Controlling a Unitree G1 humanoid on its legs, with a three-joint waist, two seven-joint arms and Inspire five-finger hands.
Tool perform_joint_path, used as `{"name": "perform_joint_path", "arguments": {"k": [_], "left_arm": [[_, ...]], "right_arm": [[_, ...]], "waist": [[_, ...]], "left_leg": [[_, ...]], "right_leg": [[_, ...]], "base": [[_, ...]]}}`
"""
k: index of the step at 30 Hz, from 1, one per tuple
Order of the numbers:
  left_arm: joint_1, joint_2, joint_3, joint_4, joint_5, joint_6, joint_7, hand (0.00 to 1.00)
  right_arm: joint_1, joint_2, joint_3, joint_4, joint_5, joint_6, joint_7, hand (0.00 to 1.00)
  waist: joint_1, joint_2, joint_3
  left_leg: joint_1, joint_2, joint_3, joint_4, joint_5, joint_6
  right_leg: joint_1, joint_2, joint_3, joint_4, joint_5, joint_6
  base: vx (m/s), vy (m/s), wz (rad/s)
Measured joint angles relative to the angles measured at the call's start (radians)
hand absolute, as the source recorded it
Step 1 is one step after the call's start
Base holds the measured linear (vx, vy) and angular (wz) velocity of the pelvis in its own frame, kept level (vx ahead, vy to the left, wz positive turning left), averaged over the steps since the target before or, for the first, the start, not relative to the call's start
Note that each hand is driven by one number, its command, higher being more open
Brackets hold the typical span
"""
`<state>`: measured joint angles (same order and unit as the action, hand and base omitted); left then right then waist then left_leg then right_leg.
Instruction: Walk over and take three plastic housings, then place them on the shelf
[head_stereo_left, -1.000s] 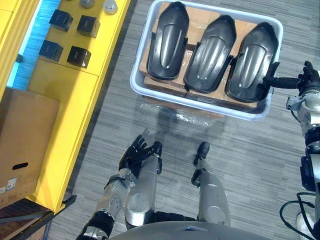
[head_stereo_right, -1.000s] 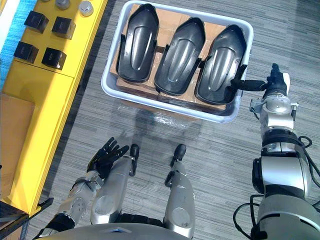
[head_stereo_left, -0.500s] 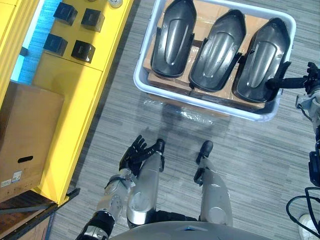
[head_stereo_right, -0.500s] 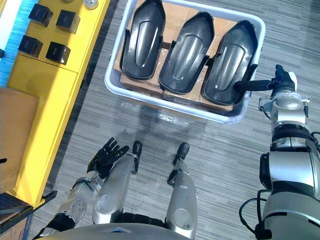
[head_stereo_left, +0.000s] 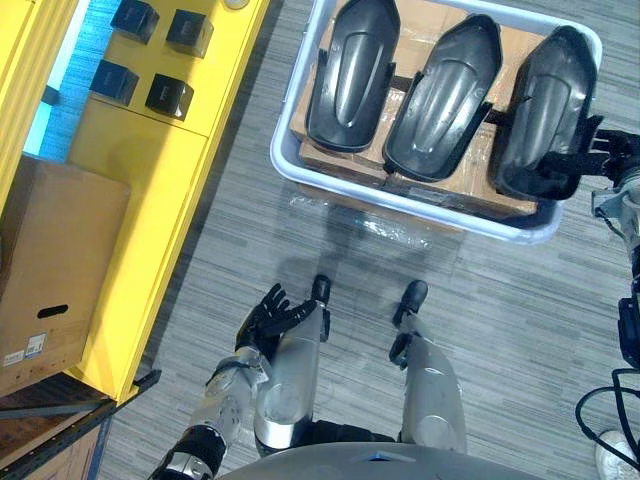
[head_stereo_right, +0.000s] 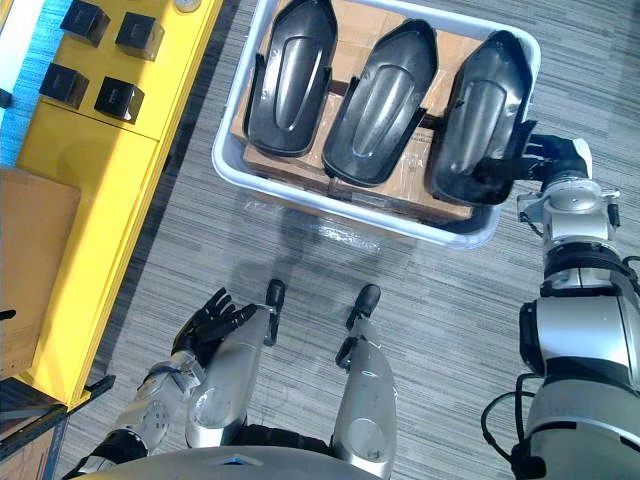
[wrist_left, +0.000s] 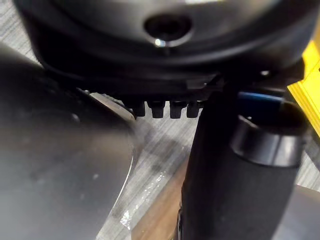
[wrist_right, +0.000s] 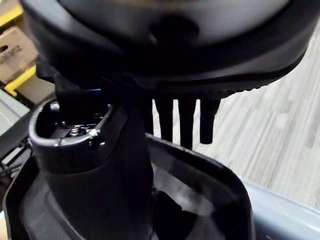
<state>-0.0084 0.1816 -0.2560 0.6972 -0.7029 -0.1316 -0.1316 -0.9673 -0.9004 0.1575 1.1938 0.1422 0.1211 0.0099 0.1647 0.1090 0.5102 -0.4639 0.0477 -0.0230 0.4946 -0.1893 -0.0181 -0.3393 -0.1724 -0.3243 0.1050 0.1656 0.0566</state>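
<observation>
Three black plastic housings lie side by side on cardboard in a white bin (head_stereo_left: 285, 165): the left one (head_stereo_left: 350, 70), the middle one (head_stereo_left: 440, 95) and the right one (head_stereo_left: 545, 105). My right hand (head_stereo_right: 548, 160) grips the right housing's near end at the bin's right corner. That housing is tilted up and overhangs the rim. In the right wrist view my thumb (wrist_right: 95, 170) lies inside the housing's rim (wrist_right: 205, 195) with the fingers (wrist_right: 187, 122) behind it. My left hand (head_stereo_left: 268, 315) hangs low on my left with relaxed fingers, holding nothing.
A yellow shelf (head_stereo_left: 140, 180) runs along the left, carrying several small black cubes (head_stereo_left: 168, 95) and a brown cardboard box (head_stereo_left: 50, 270). Grey striped floor lies between me and the bin.
The camera has moved closer to the bin. My right hand has closed on the right housing, whose near end has risen and swung out of line with the other two.
</observation>
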Motion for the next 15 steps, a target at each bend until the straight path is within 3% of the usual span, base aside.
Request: {"name": "perform_joint_path", "arguments": {"k": [3,6,10,15], "left_arm": [[0.0,0.001,-0.005,0.003,0.007,0.0,0.019,1.0],[0.0,0.002,-0.014,0.012,-0.007,-0.003,0.032,1.0],[0.006,0.002,-0.011,0.021,-0.136,0.005,0.012,1.0],[0.016,0.001,0.0,0.019,-0.211,0.013,-0.004,1.0]], "right_arm": [[-0.006,0.0,-0.013,0.012,-0.015,0.022,-0.039,0.0],[-0.011,0.013,-0.014,0.025,-0.063,0.087,-0.103,0.0],[-0.023,0.033,-0.095,0.029,-0.153,0.133,-0.224,0.0],[-0.029,0.032,-0.165,0.066,-0.213,0.265,-0.321,0.0]], "waist": [[-0.002,0.0,0.0],[0.001,0.001,0.0],[0.002,0.001,-0.001],[0.001,0.002,-0.001]], "left_leg": [[0.003,0.0,-0.003,-0.01,0.007,-0.003],[0.003,0.001,-0.008,-0.013,0.014,-0.007],[0.009,-0.001,-0.007,-0.025,0.022,-0.007],[0.018,-0.002,-0.009,-0.046,0.034,-0.01]], "right_leg": [[0.0,0.0,-0.003,-0.001,0.0,-0.001],[0.0,0.0,-0.01,-0.001,-0.001,-0.001],[0.001,-0.002,-0.011,0.001,-0.001,-0.002],[0.006,-0.009,-0.022,0.005,-0.006,-0.008]], "base": [[-0.01,0.002,0.03],[0.0,0.003,0.05],[0.0,0.0,0.01],[-0.02,0.017,0.06]]}}
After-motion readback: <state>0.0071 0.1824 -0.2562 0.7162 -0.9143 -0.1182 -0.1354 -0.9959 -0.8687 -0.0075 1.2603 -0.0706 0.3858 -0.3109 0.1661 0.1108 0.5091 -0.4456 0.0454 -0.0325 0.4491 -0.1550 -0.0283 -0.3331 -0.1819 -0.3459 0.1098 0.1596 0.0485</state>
